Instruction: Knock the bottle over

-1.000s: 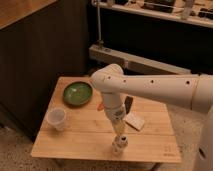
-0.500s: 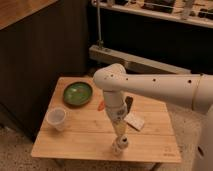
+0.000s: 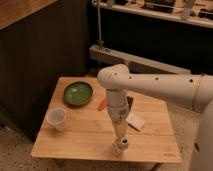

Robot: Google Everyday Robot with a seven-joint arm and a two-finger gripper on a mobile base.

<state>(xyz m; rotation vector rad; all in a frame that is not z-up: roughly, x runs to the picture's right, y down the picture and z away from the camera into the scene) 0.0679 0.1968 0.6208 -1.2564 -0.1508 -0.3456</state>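
Observation:
My gripper [image 3: 119, 147] is small and whitish. It hangs over the front part of the wooden table [image 3: 80, 137], and its top is partly hidden by my arm. My gripper [image 3: 118, 136] points down at a slant. The white arm reaches in from the right.
A translucent plastic cup [image 3: 56, 118] stands at the table's left. A green bowl [image 3: 77, 93] sits at the back left. A flat white block [image 3: 135, 121] lies right of the arm, an orange item [image 3: 102, 104] and a dark item [image 3: 130, 103] behind it. A dark cabinet stands behind.
The arm has shifted slightly to the right. My gripper's tip stays in nearly the same spot, above the table.

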